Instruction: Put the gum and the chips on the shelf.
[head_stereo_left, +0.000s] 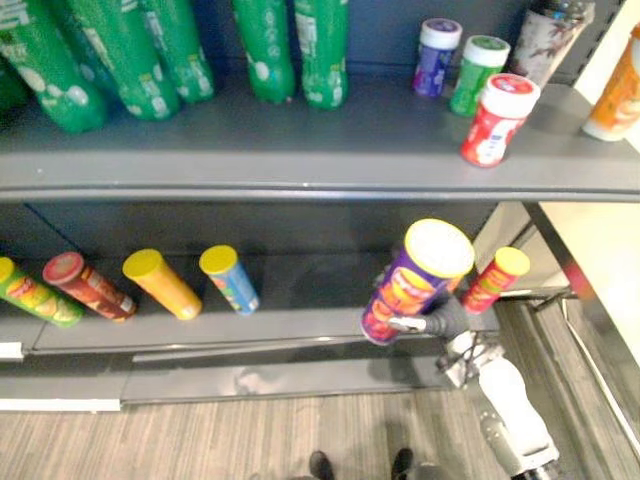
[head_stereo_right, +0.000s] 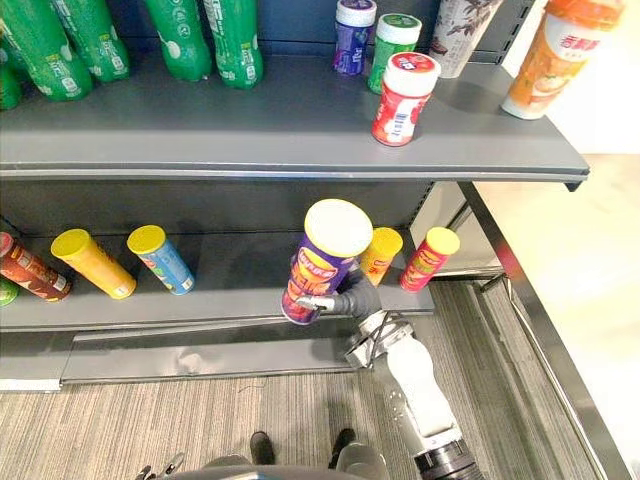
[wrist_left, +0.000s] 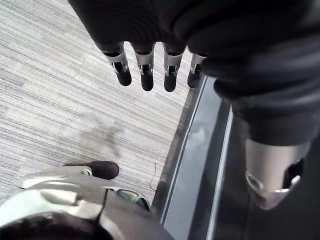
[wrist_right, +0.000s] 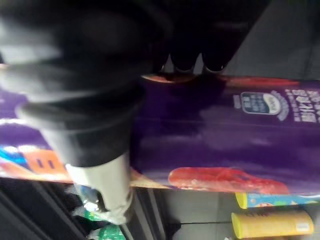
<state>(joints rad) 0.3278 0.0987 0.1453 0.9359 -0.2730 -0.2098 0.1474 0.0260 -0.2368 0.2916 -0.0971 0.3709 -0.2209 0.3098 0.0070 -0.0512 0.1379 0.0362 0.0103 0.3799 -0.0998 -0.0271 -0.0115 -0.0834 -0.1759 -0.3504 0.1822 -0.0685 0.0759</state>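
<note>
Chips can (head_stereo_right: 322, 258): a tall purple tube, glossy, with a flat pale-yellow lid, held in the air in front of the lower shelf (head_stereo_right: 250, 268) and leaning lid-outward. The right hand (head_stereo_right: 355, 298) grips it low on the body; its fingers (wrist_right: 185, 62) curl round the far side, where their tips are hidden, and the thumb lies across the near side. Whether the can's base touches the shelf edge I can't quite tell. An orange tube (head_stereo_right: 382, 252) is half hidden behind it.

The gum bottle (head_stereo_right: 403, 100), a squat red plastic cylinder with a white cap, stands on the smooth grey metal upper shelf (head_stereo_right: 250, 130), near its front edge.

The left hand (wrist_left: 165, 30) hangs over striped carpet (wrist_left: 60, 90), fingers straight and holding nothing.
</note>
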